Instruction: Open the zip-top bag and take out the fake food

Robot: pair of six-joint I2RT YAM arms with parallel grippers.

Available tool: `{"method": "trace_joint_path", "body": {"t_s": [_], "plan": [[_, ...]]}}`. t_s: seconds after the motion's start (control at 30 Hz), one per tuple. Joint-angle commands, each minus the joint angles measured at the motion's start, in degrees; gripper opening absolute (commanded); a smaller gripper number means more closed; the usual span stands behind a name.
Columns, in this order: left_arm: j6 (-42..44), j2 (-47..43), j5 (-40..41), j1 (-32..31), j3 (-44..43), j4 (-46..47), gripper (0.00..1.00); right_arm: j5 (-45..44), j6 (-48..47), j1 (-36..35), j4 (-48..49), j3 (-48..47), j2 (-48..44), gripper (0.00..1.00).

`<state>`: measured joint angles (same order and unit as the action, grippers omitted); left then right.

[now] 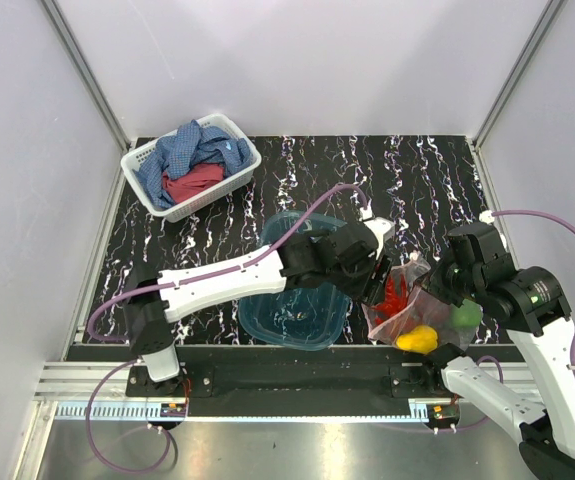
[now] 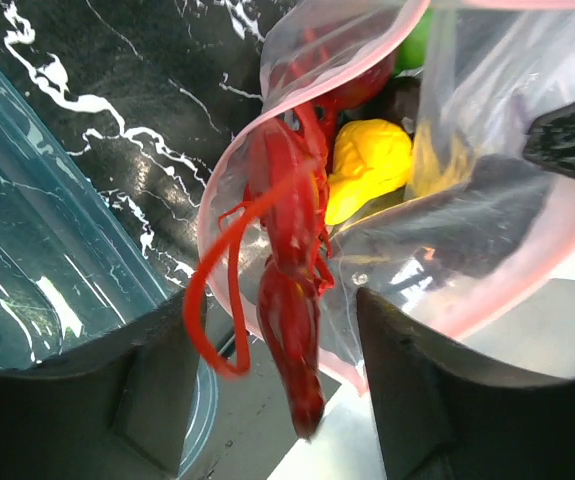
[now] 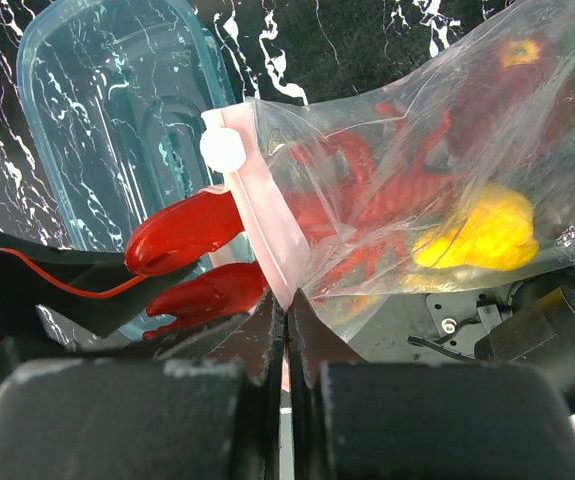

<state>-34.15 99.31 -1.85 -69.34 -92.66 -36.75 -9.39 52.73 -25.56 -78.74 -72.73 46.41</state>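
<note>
The zip-top bag hangs near the table's front edge, right of centre, with its pinkish zip strip parted. My right gripper is shut on that strip at the mouth's edge. A red lobster sticks partway out of the mouth, claws outside. My left gripper is open, one finger on each side of the lobster's hanging end, neither touching it. Inside the bag lie a yellow fruit, a green pepper and a dark red fruit.
A teal translucent tub sits just left of the bag, under my left arm. A white basket with blue and red cloths stands at the back left. The table's front rail runs directly below the bag.
</note>
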Motion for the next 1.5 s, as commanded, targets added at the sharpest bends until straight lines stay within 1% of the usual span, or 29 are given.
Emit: {"method": "trace_joint_path", "body": {"t_s": [0.0,0.03,0.07,0.1,0.13,0.17,0.2,0.23,0.43,0.47,0.63,0.73,0.77,0.8,0.83,0.93,1.03,1.1,1.17,1.23,1.3,1.47], "plan": [[0.8,0.1,-1.3,-0.3,-2.5,1.9,0.58,-0.2,-0.3,0.1,-0.7,-2.4,0.0,0.00],[0.8,0.4,-1.3,-0.2,-2.7,1.9,0.55,-0.2,-0.4,0.1,-0.7,-2.4,-0.1,0.00],[0.8,1.0,-1.5,-0.3,-3.0,1.9,0.44,-0.2,-0.5,0.1,-0.7,-2.4,-0.1,0.00],[1.2,1.2,-1.6,-0.2,-3.8,1.6,0.38,-0.2,-0.7,0.1,-0.7,-2.4,-0.1,0.00],[1.4,1.3,-1.7,-0.3,-4.5,1.2,0.28,-0.3,-0.8,0.1,-0.8,-2.4,-0.1,0.00],[1.6,1.3,-1.2,-0.3,-5.2,0.7,0.11,-0.5,-0.9,0.1,-0.8,-2.3,-0.2,0.00],[2.5,1.2,-0.6,-0.4,-6.5,-0.3,0.03,-0.8,-1.0,0.1,-0.7,-2.0,-0.3,0.00],[3.0,0.9,-0.1,-0.9,-7.3,-0.9,0.00,-1.1,-1.1,0.2,-0.9,-1.7,-0.4,0.00],[7.9,-1.7,1.7,-3.4,-13.2,-5.9,0.00,-2.5,-1.8,0.1,-0.5,-0.7,-0.1,0.00],[8.8,-2.0,3.9,-3.9,-14.1,-6.9,0.00,-2.7,-1.9,0.1,-0.5,-0.8,0.1,0.00],[11.6,-5.5,5.1,-6.2,-16.9,-11.6,0.00,-4.4,-2.8,0.1,-0.6,-1.5,1.7,0.00],[14.2,-9.2,7.9,-6.7,-17.2,-12.6,0.00,-5.5,-3.7,0.1,-0.4,-1.5,2.5,0.00],[14.8,-10.2,11.0,-6.6,-17.2,-12.7,0.00,-5.8,-4.0,0.1,-0.4,-1.3,2.5,0.00],[15.3,-11.8,12.4,-6.5,-17.4,-12.6,0.00,-5.9,-4.2,0.1,-0.1,-1.3,2.6,0.00],[15.7,-12.3,14.8,-6.3,-17.6,-12.6,0.00,-5.8,-4.3,0.1,-0.1,-1.3,2.6,0.00],[17.4,-12.9,17.0,-5.8,-20.4,-12.6,0.00,-5.2,-4.7,0.1,0.2,-1.0,2.5,0.00],[17.8,-13.0,15.6,-4.2,-23.3,-12.9,0.00,-4.6,-5.0,0.1,-0.2,-0.5,2.3,0.00],[18.4,-13.5,15.4,-2.7,-25.4,-15.0,0.00,-4.7,-5.0,0.1,-0.7,0.0,2.0,0.00],[19.6,-14.4,12.4,-1.2,-25.5,-16.6,0.00,-4.9,-5.2,0.1,-1.0,0.1,1.2,0.00],[21.2,-16.8,9.1,1.1,-23.7,-17.3,0.00,-5.1,-5.6,0.1,-1.1,0.0,0.9,0.00],[23.9,-19.1,7.8,3.2,-22.5,-19.6,0.00,-5.7,-7.0,0.1,-1.3,-0.4,0.9,0.00],[28.5,-25.2,5.2,7.4,-15.3,-22.8,0.00,-8.3,-9.8,0.1,-3.4,-2.9,2.6,0.00]]}}
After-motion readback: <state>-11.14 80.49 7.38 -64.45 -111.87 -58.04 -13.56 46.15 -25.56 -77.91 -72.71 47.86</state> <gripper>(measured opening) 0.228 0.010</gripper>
